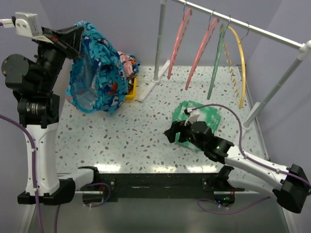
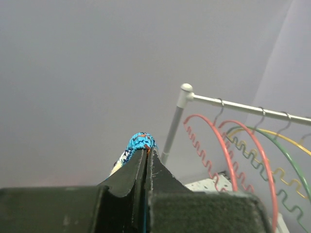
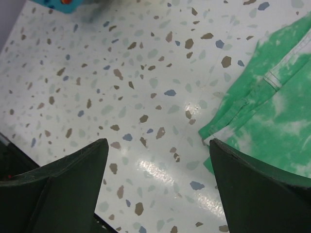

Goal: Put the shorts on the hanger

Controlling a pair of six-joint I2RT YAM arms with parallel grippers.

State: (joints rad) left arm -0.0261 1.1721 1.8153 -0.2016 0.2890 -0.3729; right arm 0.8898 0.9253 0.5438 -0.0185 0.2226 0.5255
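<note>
Desk (image 1: 121,141) with a speckled top carries a white clothes rack (image 1: 262,30) along its far right, where a salmon-pink hanger (image 1: 179,46) hangs beside its twin (image 1: 201,52). Turquoise shark-print shorts (image 1: 97,73) dangle above the far left corner, well apart from the rail, the left gripper (image 1: 74,39) holding them with its jaws clamped on the top edge. The right gripper (image 1: 171,133) hovers low over the desk, jaws wide apart and holding nothing, just beside a green tie-dye cloth (image 1: 206,114).

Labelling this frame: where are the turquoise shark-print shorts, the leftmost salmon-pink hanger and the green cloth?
turquoise shark-print shorts (image 1: 97,77): top view, hanging fabric's middle.
leftmost salmon-pink plastic hanger (image 1: 178,43): top view, mid-arm.
green white-patched cloth (image 3: 272,121): right wrist view, centre.
</note>
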